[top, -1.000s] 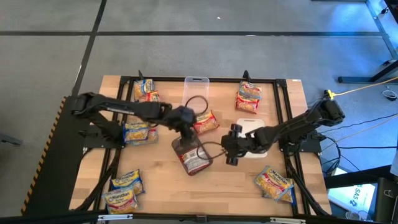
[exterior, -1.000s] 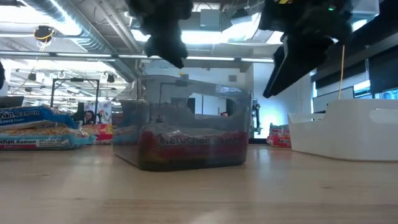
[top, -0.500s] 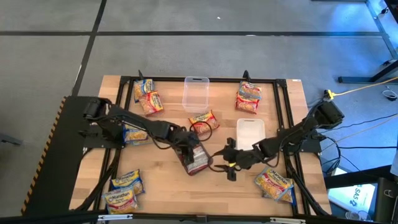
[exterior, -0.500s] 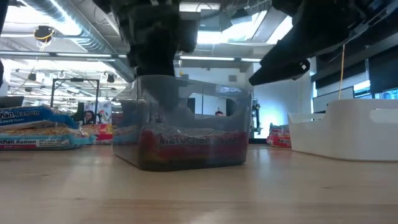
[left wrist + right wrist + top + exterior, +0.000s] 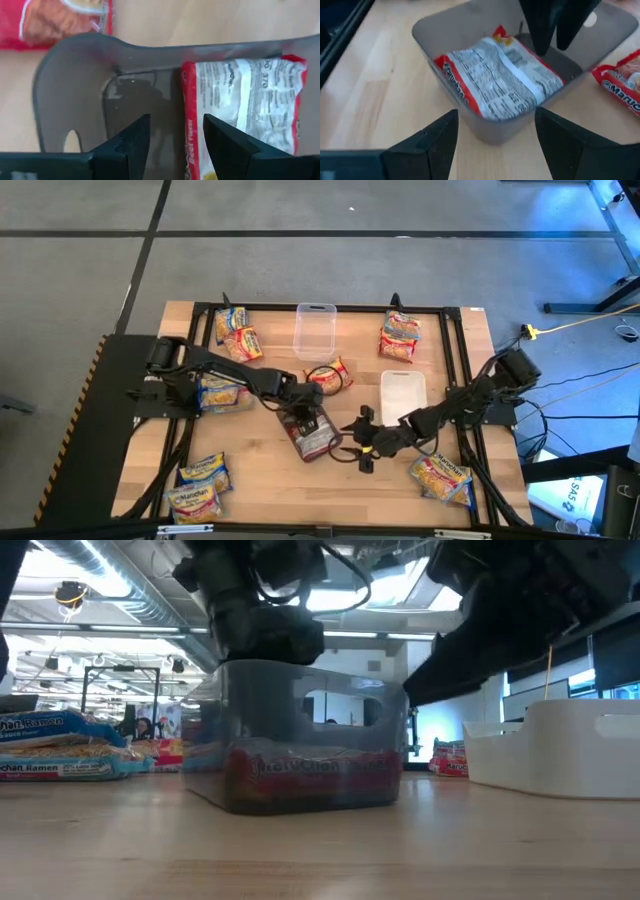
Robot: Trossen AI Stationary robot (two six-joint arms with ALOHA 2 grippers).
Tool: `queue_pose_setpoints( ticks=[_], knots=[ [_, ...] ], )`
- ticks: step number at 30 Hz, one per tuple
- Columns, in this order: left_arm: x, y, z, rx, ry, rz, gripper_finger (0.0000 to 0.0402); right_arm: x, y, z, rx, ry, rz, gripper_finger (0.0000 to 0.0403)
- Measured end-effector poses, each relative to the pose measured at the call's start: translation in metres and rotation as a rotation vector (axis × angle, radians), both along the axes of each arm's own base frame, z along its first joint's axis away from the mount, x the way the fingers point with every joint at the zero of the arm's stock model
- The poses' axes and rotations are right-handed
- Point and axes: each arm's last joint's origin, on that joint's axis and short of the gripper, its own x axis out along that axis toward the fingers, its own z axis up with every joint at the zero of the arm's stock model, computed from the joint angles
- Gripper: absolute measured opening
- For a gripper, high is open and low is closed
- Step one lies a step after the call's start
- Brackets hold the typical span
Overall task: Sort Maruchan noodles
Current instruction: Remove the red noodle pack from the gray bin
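Wooden table (image 5: 250, 480) | red packet (image 5: 316, 438) in grey bin (image 5: 297, 423), skewed lengthwise | both hands released

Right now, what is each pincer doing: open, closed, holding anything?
Left pincer: open, empty, poised over the grey container beside its red noodle packet.
Right pincer: open, empty, facing that container.

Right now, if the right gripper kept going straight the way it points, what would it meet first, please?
Probably the near wall of the grey container holding a red Maruchan packet; the right gripper, open, points straight at it, though depth is unclear.
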Motion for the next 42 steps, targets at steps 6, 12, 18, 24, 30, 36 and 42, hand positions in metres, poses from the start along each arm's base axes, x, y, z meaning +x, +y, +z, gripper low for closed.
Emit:
queue_pose_setpoints(
  ticks=[6, 12, 18, 24, 30, 36, 42],
  knots=[
    [0.002, 0.001, -0.007, 0.028, 0.014, 0.036, 0.0176, 0.004, 0.002, -0.01, -0.002, 0.004, 0.009, 0.0237],
    [0.003, -0.003, -0.004, 0.052, 0.006, -0.003, 0.0176, 0.005, 0.002, -0.016, -0.017, 0.016, 0.0, 0.0237],
    [0.009, -0.014, 0.012, 0.107, -0.022, -0.093, 0.0176, 0.005, 0.002, -0.016, -0.026, 0.015, -0.012, 0.0237],
    [0.009, -0.03, 0.028, 0.278, 0.01, -0.309, 0.0175, 0.005, 0.002, -0.016, -0.027, 0.017, -0.012, 0.0237],
    [0.0, -0.045, 0.028, 0.485, 0.085, -0.66, 0.0154, 0.005, 0.002, -0.016, -0.019, 0.011, -0.009, 0.0237],
    [0.004, -0.041, 0.004, 0.512, 0.177, -0.819, 0.011, 0.007, 0.003, -0.013, 0.005, -0.021, -0.002, 0.0237],
    [0.007, -0.04, -0.015, 0.466, 0.228, -0.871, 0.0085, 0.008, 0.004, -0.011, 0.016, -0.037, 0.001, 0.0237]
  ],
)
